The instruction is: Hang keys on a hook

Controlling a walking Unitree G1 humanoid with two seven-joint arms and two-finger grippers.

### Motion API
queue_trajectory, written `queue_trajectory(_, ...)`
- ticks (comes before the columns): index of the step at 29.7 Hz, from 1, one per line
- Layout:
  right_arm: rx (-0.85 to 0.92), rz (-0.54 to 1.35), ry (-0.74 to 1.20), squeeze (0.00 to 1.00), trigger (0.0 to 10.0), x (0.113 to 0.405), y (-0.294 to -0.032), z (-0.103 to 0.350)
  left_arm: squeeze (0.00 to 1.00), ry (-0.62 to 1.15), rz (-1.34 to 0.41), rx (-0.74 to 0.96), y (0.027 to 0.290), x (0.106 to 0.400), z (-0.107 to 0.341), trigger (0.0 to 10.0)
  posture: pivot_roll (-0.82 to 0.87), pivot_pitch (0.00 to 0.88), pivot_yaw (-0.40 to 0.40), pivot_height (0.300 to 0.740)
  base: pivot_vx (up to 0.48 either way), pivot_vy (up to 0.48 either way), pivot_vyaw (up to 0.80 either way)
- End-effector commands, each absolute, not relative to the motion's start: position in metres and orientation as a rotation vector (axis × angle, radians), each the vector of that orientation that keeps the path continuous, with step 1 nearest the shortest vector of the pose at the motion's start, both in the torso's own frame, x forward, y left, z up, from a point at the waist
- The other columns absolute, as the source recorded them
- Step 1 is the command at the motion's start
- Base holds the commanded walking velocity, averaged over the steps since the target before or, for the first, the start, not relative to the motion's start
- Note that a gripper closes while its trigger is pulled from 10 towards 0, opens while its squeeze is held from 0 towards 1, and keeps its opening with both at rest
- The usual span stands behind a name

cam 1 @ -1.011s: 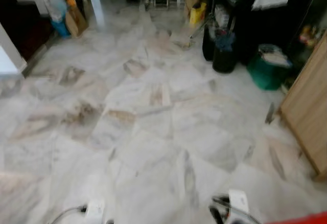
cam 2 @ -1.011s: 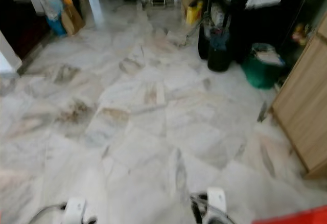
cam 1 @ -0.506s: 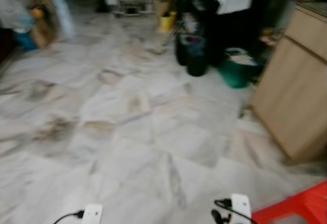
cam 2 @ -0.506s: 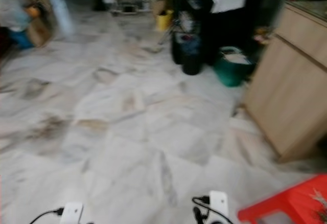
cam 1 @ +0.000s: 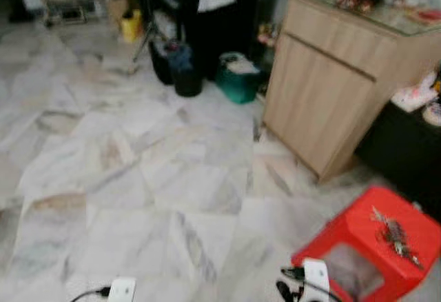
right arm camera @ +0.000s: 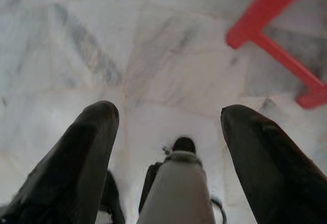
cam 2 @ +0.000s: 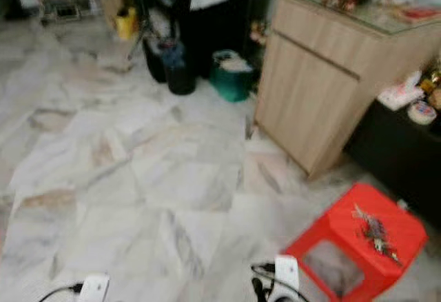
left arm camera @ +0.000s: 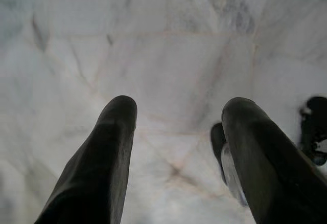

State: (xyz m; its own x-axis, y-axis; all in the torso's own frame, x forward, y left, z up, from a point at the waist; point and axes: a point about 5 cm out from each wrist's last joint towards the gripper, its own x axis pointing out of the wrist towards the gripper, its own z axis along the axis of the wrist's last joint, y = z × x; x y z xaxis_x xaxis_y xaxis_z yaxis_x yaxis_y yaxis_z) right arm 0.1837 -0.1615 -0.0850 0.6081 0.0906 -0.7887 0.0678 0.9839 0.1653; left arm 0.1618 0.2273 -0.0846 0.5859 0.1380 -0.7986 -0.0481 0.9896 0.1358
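While both arms hang low over the marble floor (cam 1: 138,178), the left pincer (left arm camera: 179,132) is spread apart and holds nothing, and the right pincer (right arm camera: 168,127) is likewise parted and empty.

At upper centre of the head views, a dark bin (cam 1: 186,74) and a green bucket (cam 1: 238,81) stand on the floor beside a wooden cabinet (cam 1: 331,95); the bucket seems to hold something pale, too blurred to name.

At lower right, the keys (cam 1: 394,233) lie flat on top of a red stool (cam 1: 358,247). They look like a light, loose metal bunch, likely to slip and jingle apart. A pinch at the ring, or where the bunch is thickest, would probably hold best.
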Motion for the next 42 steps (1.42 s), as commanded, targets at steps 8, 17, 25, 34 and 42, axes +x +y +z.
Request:
queue_trajectory(8, 0.175, -0.014, 0.928, 0.0, 10.0, 0.1791, -0.1715, -0.0865, 0.0, 0.945, 0.079, 0.073, 0.2151, 0.1634, -0.0868, 10.0, 0.02, 0.03, 0.003, 0.74, 0.0, 0.0, -0.8)
queue_trajectory(17, 0.195, -0.027, 0.906, 0.0, 10.0, 0.1797, -0.1717, -0.0857, 0.0, 0.945, 0.066, 0.077, 0.2137, 0.1634, -0.087, 10.0, 0.02, 0.032, 0.003, 0.74, 0.0, 0.0, -0.79)
queue_trajectory(25, 0.193, -0.032, 0.902, 0.0, 10.0, 0.1799, -0.1718, -0.0855, 0.0, 0.944, 0.069, 0.073, 0.2136, 0.1631, -0.0871, 10.0, 0.02, 0.034, 0.006, 0.74, 0.0, 0.0, -0.8)
queue_trajectory(34, 0.179, -0.029, 0.903, 0.0, 10.0, 0.1795, -0.1727, -0.0856, 0.0, 0.94, 0.074, 0.071, 0.2127, 0.1637, -0.087, 10.0, 0.01, 0.036, 0.006, 0.74, 0.0, 0.0, -0.8)
queue_trajectory(42, 0.183, -0.036, 0.886, 0.0, 10.0, 0.1802, -0.1732, -0.0849, 0.0, 0.936, 0.089, 0.067, 0.2133, 0.1628, -0.0871, 10.0, 0.01, 0.037, 0.003, 0.74, 0.0, 0.0, -0.2)
